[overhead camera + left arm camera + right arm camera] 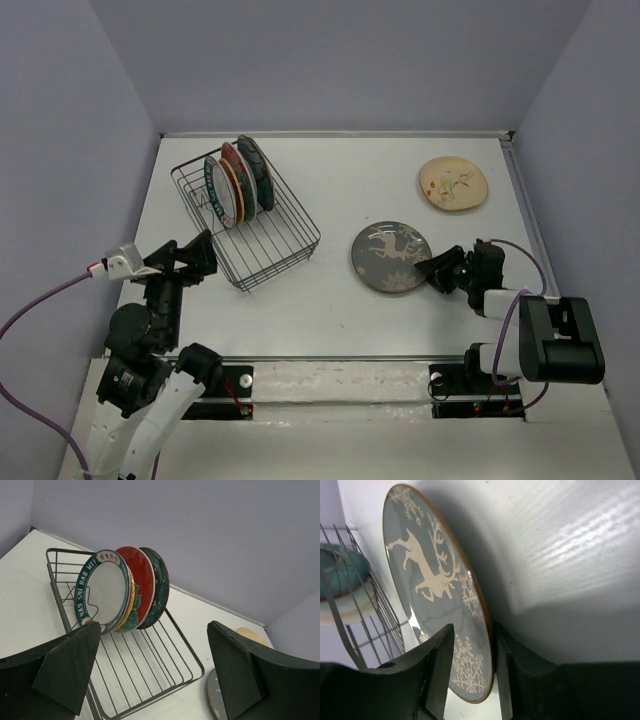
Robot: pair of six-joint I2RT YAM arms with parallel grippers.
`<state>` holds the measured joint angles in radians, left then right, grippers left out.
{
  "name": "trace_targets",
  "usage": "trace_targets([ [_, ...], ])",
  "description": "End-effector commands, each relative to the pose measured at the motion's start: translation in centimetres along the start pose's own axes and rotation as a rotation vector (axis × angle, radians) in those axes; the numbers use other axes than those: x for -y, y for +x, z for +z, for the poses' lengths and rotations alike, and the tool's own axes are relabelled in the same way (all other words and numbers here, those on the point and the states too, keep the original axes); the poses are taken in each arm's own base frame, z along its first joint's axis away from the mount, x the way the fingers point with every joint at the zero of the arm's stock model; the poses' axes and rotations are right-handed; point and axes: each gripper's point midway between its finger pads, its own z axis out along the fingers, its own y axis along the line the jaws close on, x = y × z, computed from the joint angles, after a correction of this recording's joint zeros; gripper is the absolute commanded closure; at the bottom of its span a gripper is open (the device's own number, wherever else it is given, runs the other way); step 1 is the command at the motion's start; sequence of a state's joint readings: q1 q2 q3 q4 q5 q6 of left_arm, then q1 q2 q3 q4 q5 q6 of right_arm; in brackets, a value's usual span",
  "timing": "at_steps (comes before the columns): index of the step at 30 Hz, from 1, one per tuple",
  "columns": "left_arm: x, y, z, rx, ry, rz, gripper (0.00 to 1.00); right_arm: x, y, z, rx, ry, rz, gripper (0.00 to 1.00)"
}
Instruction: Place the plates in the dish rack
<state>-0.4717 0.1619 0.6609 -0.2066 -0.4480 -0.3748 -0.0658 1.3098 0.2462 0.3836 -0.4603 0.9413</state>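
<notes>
Dish rack [272, 250] is holding four plates [238, 180]; two are lying on tabletop [330, 180], right fingers [440, 670] pinching the deer plate [385, 255]; left fingers [70, 665] spread.

**Rack's near half open, far end packed**

Four plates [238, 180] stand upright across the far end of the rack [272, 247], and its near slots are bare. Open table [330, 190] separates the rack from the deer plate [390, 256].

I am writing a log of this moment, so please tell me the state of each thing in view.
rack: on table, partly filled.
four plates: standing on edge at rack's far end.
deer plate: flat on table, rim inside right gripper.
cream plate: flat on table, untouched.
left gripper: open, empty, near rack.
right gripper: straddles deer plate's rim; grip unclear.
</notes>
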Motion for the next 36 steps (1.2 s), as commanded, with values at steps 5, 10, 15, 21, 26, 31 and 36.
trace_targets([
  [5,0.1,-0.5,0.5,0.024,-0.006,0.012,0.01,2.1,1.5,0.4,0.001,0.055,0.062,0.92],
  [10,0.1,-0.3,0.7,0.018,-0.006,0.015,0.01,-0.8,-1.1,-1.1,0.108,0.017,-0.023,0.93],
  [15,0.3,0.0,1.0,0.009,-0.001,0.020,0.01,-11.0,-5.3,-7.1,0.326,-0.152,-0.251,0.93],
  [21,0.1,0.3,1.4,-0.001,-0.018,0.028,0.01,-22.8,-7.8,-12.9,0.442,-0.351,-0.381,0.93],
  [26,-0.4,0.5,1.8,-0.006,-0.050,0.040,0.01,-31.1,-6.9,-14.7,0.458,-0.509,-0.462,0.93],
  [31,-1.7,-0.6,1.7,0.042,-0.124,0.035,0.01,-41.8,-1.5,-15.4,0.453,-0.663,-0.588,0.93],
  [36,-4.8,-2.7,0.6,0.132,-0.291,0.016,0.01,-48.7,2.9,-11.8,0.434,-0.705,-0.659,0.93],
])
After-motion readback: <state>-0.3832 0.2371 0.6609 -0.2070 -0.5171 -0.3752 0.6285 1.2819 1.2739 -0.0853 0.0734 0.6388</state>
